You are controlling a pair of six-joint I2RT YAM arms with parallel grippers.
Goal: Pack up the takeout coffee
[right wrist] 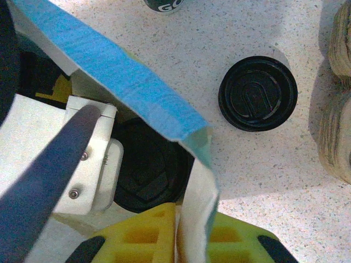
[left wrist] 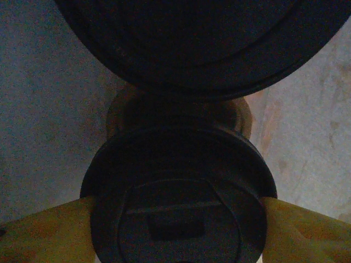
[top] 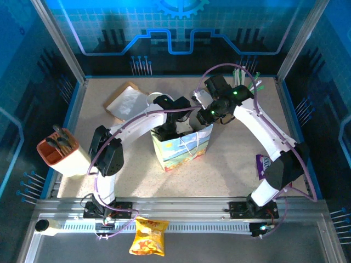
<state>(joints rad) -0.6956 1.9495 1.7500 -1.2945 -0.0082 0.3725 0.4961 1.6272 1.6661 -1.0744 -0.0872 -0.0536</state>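
Observation:
The paper bag [top: 184,147] stands in the middle of the table. My left gripper [top: 171,130] reaches down into its open top. In the dim left wrist view, the takeout coffee [left wrist: 178,203] shows its black lid from above, and my left gripper [left wrist: 175,233] is shut on it, a yellow finger [left wrist: 44,235] pressed against each side. A second dark round shape [left wrist: 186,44] lies just beyond it. My right gripper [right wrist: 192,241] is shut on the bag's top edge [right wrist: 137,82], holding it open. The coffee's lid [right wrist: 148,170] shows inside the bag.
A bare black lid [right wrist: 258,93] and stacked cream cups [right wrist: 340,109] sit on the table right of the bag. An orange utensil holder [top: 60,150] stands at the left edge. Flat paper [top: 129,101] lies at the back left, a purple packet [top: 262,164] at the right, and a chips bag [top: 149,235] at the front.

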